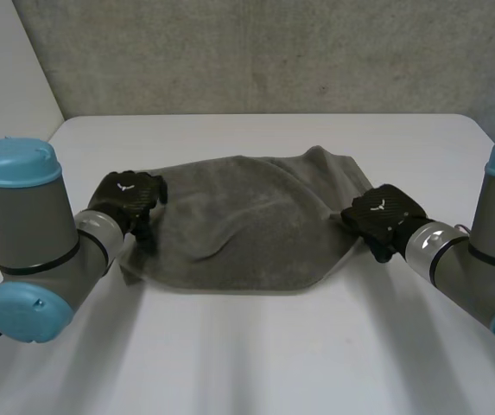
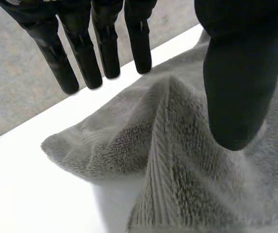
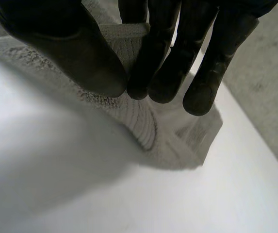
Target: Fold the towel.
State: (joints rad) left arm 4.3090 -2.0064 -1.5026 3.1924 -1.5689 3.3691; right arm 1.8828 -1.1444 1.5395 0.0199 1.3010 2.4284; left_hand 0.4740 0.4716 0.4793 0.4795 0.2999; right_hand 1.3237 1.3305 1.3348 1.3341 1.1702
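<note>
One grey towel (image 1: 247, 226) lies rumpled at the middle of the white table (image 1: 247, 354), with a black hand at each end.
The left hand (image 1: 129, 195) is at the towel's left edge. In its wrist view its fingers (image 2: 80, 53) stand straight and well apart from the thumb (image 2: 236, 77), whose tip is down on the terry pile; a raised fold of cloth sits in the gap, and nothing is gripped. The right hand (image 1: 383, 216) is at the right edge, its thumb (image 3: 80, 53) and fingers (image 3: 153, 63) drawn together on the ribbed hem, pinching it, and a corner juts out past the fingertips. The cloth is thick and looped, with a flat woven band along its border and wrinkles through the middle. Behind the table rises a rough grey concrete wall (image 1: 273, 52).
</note>
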